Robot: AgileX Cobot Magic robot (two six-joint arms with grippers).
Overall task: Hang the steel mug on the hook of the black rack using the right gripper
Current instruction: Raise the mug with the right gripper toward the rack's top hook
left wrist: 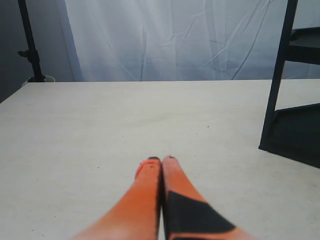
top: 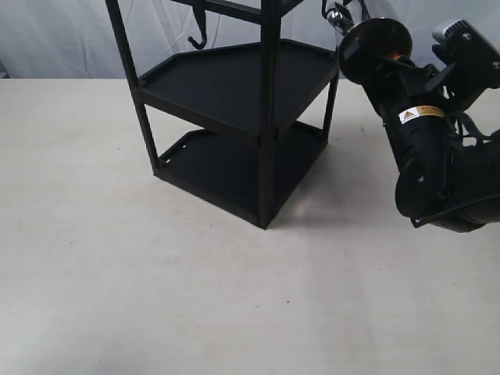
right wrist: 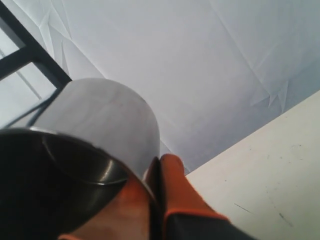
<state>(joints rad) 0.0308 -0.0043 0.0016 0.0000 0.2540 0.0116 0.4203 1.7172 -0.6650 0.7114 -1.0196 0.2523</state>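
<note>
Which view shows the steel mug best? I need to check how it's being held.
The right wrist view: the mug fills the lower left of the frame, its rim pinched between the right gripper's orange fingers. The exterior view catches the mug's round mouth near the top beside the rack. The left wrist view shows no mug.

Bulky dark grey right arm [top: 426, 160] carries a yellow warning label [top: 420, 114]; both pincers show orange fingers [left wrist: 148, 192] with black pads.
</note>
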